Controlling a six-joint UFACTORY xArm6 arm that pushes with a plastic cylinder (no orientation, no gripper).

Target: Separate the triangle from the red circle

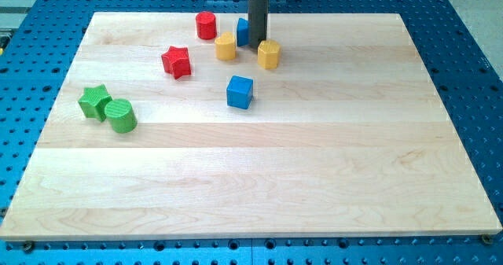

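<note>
The red circle (206, 25), a short cylinder, stands near the view's top, left of centre. A blue block (242, 31), partly hidden behind my rod, stands to its right; its shape is hard to make out, it may be the triangle. My tip (257, 46) is down on the board just right of and below this blue block, touching or nearly touching it. The tip sits between two yellow blocks, one on its left (225, 46) and one (269, 53) close on its right.
A red star (177, 61) lies below and left of the red circle. A blue cube (240, 91) sits below the tip. A green star (95, 101) and a green cylinder (122, 115) touch each other at the view's left. The wooden board (314, 178) lies on a blue perforated table.
</note>
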